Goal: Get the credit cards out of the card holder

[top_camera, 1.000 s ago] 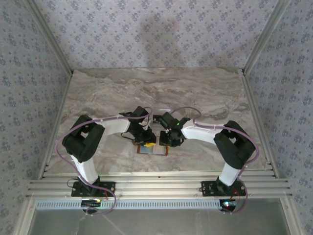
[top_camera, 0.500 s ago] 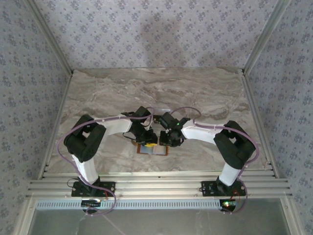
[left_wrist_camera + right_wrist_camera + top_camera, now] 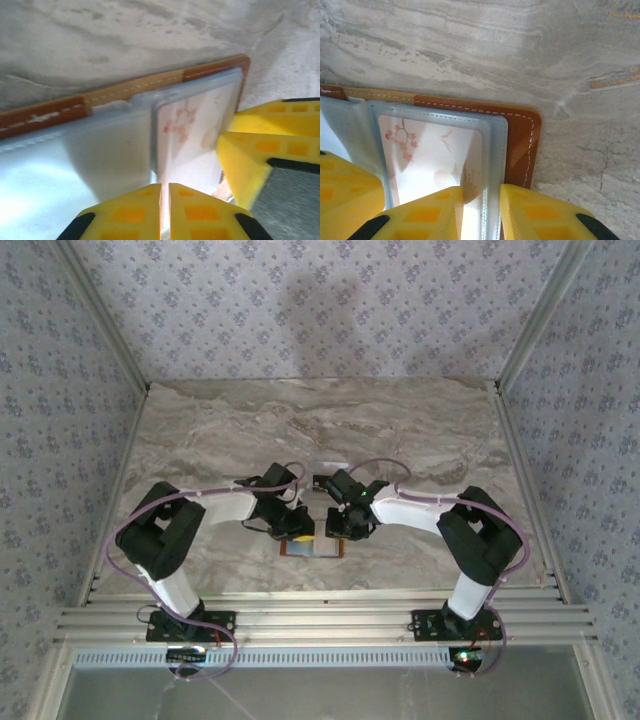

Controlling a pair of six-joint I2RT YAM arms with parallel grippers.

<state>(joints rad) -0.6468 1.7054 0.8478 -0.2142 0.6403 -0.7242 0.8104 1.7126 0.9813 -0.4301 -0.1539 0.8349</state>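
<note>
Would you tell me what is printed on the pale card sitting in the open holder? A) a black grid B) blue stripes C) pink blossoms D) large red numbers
C: in the right wrist view the card, tucked in the holder, shows a sprig of pink blossoms on a whitish-pink ground.

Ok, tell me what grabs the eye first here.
The open card holder lies at the near middle of the table. Up close, a whitish-pink blossom-printed card sits in its clear pocket, with the left gripper nearly closed at the card's edge and the right gripper straddling the pocket's rim.
</note>
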